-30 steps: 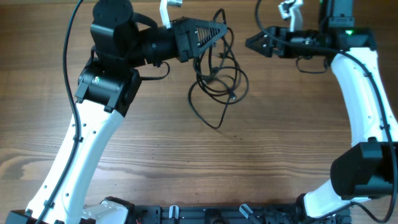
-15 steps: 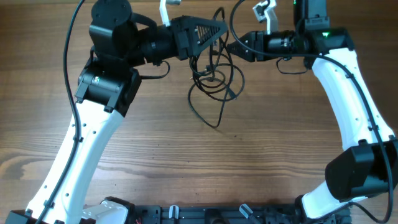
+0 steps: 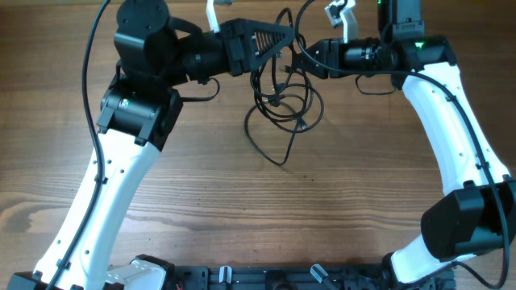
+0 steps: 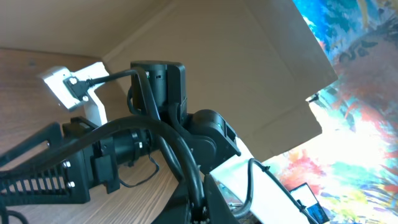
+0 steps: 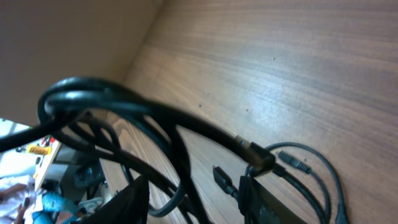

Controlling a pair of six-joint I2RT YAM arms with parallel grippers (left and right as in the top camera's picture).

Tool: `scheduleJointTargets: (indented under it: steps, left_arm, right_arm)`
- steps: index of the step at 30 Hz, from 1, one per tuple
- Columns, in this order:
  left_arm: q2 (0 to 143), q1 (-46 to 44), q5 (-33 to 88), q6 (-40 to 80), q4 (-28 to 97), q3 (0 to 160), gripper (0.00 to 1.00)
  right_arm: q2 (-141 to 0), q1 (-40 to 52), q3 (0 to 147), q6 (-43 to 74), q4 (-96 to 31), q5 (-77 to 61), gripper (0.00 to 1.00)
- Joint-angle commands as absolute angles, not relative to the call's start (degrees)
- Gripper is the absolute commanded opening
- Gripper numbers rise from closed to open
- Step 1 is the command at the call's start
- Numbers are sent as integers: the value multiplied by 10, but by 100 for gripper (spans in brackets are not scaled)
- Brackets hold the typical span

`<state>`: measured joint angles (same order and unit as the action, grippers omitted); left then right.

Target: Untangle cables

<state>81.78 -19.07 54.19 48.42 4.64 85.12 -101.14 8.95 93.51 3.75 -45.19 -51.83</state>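
The cables (image 3: 276, 102) are one loose tangle starting at the tip of my left gripper (image 3: 282, 36) and trailing from it toward my bases. The lower loops seem to lie on the wooden table (image 3: 242, 209).

The risk I see is cinching. Several strands cross just below my left gripper, and a plug end (image 5: 258, 155) sits among them. If I pinch more than one cord and draw away, the plug may catch in a loop and tighten the knot. A hard tug could also strip the strand from my left gripper.

The bundle's long axis runs from my left gripper straight toward my bases, and its narrow bottom loop points that way.

My left gripper looks clamped on an upper strand. My right gripper (image 3: 310, 55) faces it, just beside it. Its fingers (image 5: 134, 202) are spread, with cords crossing between them.
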Motion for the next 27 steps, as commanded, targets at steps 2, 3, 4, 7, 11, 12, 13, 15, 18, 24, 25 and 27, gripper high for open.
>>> scheduleJointTargets:
  steps: [2,3,4,7,11,12,13,15,18,24,25,27]
  left_arm:
    - [806,-181,552,488,38,855,4]
    - [806,-181,552,489,37,855,4]
    - [806,-181,552,489,37,855,4]
    - [806,-181,553,489,37,855,4]
    - [806,-181,553,511,37,855,4]
    - [806,-181,553,515,37,855,4]
    - [806,-181,553,515,34,855,4]
    - [806,-180,552,515,34,855,4]
    - [806,-171,552,514,39,855,4]
    - [806,-106,468,443,200,855,4]
    - [806,-98,440,424,235,855,4]
    - [806,-85,361,374,310,855,4]
  right_arm:
    - [-1026,105,933,9,-472,-523,44]
    - [-1027,108,932,6,-472,-522,42]
    - [-1030,112,932,1,-472,-522,39]
    - [-1038,120,932,2,-469,-505,28]
    - [-1044,122,932,18,-470,-472,10]
    - [-1044,122,932,18,-470,-467,8]
    - [-1045,122,932,20,-470,-460,5]
    - [-1045,121,933,23,-470,-453,5]
    - [-1041,110,933,40,-469,-443,4]
    - [-1006,21,933,112,-487,-402,4]
    - [-999,5,933,118,-492,-398,4]
    - [-984,-28,933,122,-509,-380,4]
